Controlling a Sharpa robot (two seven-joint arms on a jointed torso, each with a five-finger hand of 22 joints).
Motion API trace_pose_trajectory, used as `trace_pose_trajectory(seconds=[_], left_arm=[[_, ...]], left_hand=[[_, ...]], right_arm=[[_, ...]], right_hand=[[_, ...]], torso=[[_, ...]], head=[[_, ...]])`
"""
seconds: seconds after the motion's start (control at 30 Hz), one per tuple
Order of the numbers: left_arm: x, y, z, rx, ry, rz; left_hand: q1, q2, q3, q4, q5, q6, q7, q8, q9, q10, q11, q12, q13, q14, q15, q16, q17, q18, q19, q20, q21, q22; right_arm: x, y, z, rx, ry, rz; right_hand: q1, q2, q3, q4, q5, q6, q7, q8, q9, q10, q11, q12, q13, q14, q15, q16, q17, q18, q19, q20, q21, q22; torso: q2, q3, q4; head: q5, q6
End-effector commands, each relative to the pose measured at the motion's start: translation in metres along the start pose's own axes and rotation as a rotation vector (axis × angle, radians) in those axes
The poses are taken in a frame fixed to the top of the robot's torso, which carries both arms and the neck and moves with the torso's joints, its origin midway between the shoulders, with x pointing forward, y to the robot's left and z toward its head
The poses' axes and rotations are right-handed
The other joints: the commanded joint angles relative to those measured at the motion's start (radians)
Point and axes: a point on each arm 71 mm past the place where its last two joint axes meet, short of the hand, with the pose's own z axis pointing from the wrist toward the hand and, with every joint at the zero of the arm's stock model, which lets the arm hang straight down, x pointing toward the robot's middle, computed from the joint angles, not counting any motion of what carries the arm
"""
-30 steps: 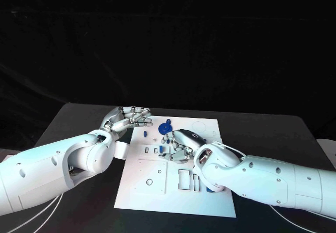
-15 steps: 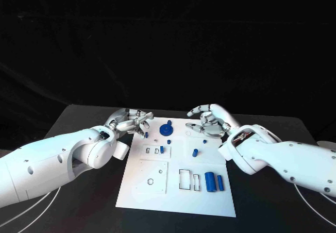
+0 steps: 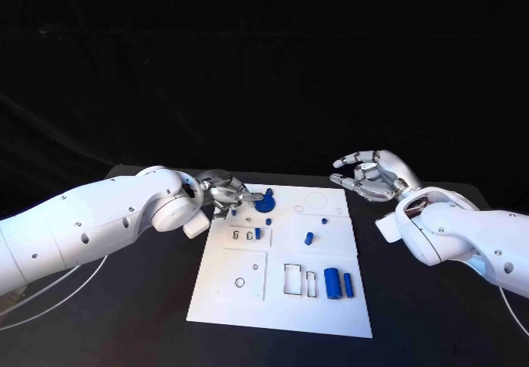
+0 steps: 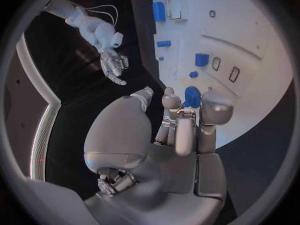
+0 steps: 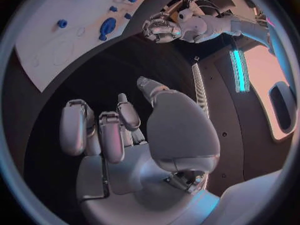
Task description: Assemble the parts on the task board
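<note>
Left hand: the left hand [image 3: 224, 193] lay at the board's ten o'clock corner, fingers curled in; I could not tell whether it touched or held anything.
Right hand: the right hand [image 3: 373, 175] hung above the black table [image 3: 441, 306] beyond the board's one o'clock corner, fingers spread and bent, nothing in it.
Task board: the task board [image 3: 242, 302] lay flat in the middle of the table, between the two arms.
Round part: a blue disc-shaped part [image 3: 264, 203] stood at about eleven o'clock on the board, just beside the left hand's fingertips.
Small parts: a blue peg [image 3: 309, 238] sat near the board's centre, with a smaller blue piece [image 3: 257, 234] at its one o'clock.
Cylinders: two blue cylinders [image 3: 339, 284] lay side by side at about four o'clock on the board, beside a rectangular slot [image 3: 293, 280].
Writing: no lettering or brand could be read on the board or the arms.
</note>
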Motion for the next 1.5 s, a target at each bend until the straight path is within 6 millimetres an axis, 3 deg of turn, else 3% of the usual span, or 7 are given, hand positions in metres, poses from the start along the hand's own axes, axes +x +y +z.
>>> trace_pose_trajectory(seconds=[0.03, 0.53, 0.87, 1.07, 1.17, 1.5], left_arm=[[0.003, 0.003, 0.004, -0.142, 0.066, 0.198], [0.01, -0.024, 0.022, -0.198, 0.123, 0.406], [0.017, -0.028, 0.028, -0.224, 0.172, 0.479], [0.018, -0.028, 0.033, -0.24, 0.181, 0.496], [0.018, -0.028, 0.034, -0.243, 0.183, 0.498], [0.021, -0.028, 0.04, -0.254, 0.196, 0.506]], left_hand=[[-0.024, 0.004, -0.01, 0.0, -0.005, 0.0, -0.013, 0.024, 0.019, 0.027, -0.002, 0.046, 0.054, 0.084, -0.011, 0.009, 0.183, -0.013, 0.01, -0.003, 0.025, 0.036], [-0.083, 0.014, -0.04, 0.001, -0.005, -0.027, -0.014, 0.044, 0.05, 0.035, -0.003, 0.088, 0.099, 0.09, -0.012, 0.02, 0.206, -0.018, 0.009, -0.005, 0.061, 0.082], [-0.111, 0.012, -0.066, 0.001, -0.005, -0.033, -0.013, 0.047, 0.059, 0.028, -0.003, 0.09, 0.097, 0.091, -0.012, 0.023, 0.212, -0.02, 0.009, -0.005, 0.072, 0.097], [-0.113, 0.013, -0.069, 0.001, -0.005, -0.034, -0.013, 0.048, 0.06, 0.024, -0.002, 0.086, 0.092, 0.091, -0.011, 0.023, 0.213, -0.022, 0.01, -0.005, 0.076, 0.104], [-0.113, 0.016, -0.069, 0.0, -0.005, -0.035, -0.013, 0.048, 0.061, 0.022, -0.002, 0.086, 0.091, 0.091, -0.011, 0.023, 0.213, -0.022, 0.01, -0.004, 0.077, 0.106], [-0.106, 0.023, -0.067, -0.001, -0.004, -0.037, -0.013, 0.048, 0.064, 0.021, -0.002, 0.086, 0.091, 0.091, -0.011, 0.024, 0.214, -0.022, 0.009, -0.004, 0.08, 0.109]], right_arm=[[-0.003, -0.003, 0.0, 0.017, 0.01, 0.032], [-0.01, -0.008, -0.001, 0.044, -0.005, 0.025], [-0.012, -0.01, -0.001, 0.053, -0.008, 0.022], [-0.011, -0.011, 0.0, 0.055, -0.01, 0.021], [-0.011, -0.011, 0.0, 0.055, -0.01, 0.021], [-0.01, -0.011, 0.001, 0.059, -0.008, 0.021]], right_hand=[[0.009, 0.002, -0.003, 0.004, 0.01, 0.008, 0.0, 0.006, -0.002, -0.01, -0.001, -0.005, -0.002, 0.064, 0.007, -0.004, 0.088, 0.017, -0.004, 0.0, -0.004, 0.048], [0.011, 0.001, -0.006, 0.006, 0.035, 0.003, 0.0, 0.006, -0.004, -0.016, -0.001, -0.009, -0.01, 0.061, 0.007, -0.008, 0.079, 0.019, -0.008, 0.0, -0.011, 0.043], [0.012, 0.0, -0.008, 0.008, 0.049, 0.001, 0.001, 0.006, -0.005, -0.021, 0.0, -0.014, -0.017, 0.059, 0.007, -0.012, 0.071, 0.021, -0.013, 0.0, -0.02, 0.037], [0.011, 0.0, -0.009, 0.009, 0.053, 0.0, 0.001, 0.006, -0.006, -0.024, 0.0, -0.016, -0.02, 0.058, 0.008, -0.014, 0.066, 0.022, -0.016, 0.0, -0.024, 0.033], [0.01, 0.0, -0.009, 0.01, 0.055, 0.0, 0.001, 0.006, -0.006, -0.027, 0.0, -0.018, -0.023, 0.058, 0.008, -0.014, 0.065, 0.022, -0.017, 0.0, -0.026, 0.032], [0.01, 0.0, -0.01, 0.011, 0.056, -0.001, 0.001, 0.006, -0.006, -0.027, 0.0, -0.018, -0.024, 0.057, 0.008, -0.015, 0.064, 0.023, -0.018, 0.0, -0.027, 0.031]], torso=[[-0.002, 0.004, -0.0005], [0.001, 0.0, 0.0023], [-0.001, -0.0007, 0.0062], [0.001, -0.0022, 0.0053], [0.001, -0.0008, 0.0027], [0.002, -0.0003, 0.0029]], head=[[0.001, -0.005], [-0.009, -0.018], [-0.003, -0.023], [0.001, -0.025], [0.003, -0.027], [0.0, -0.028]])
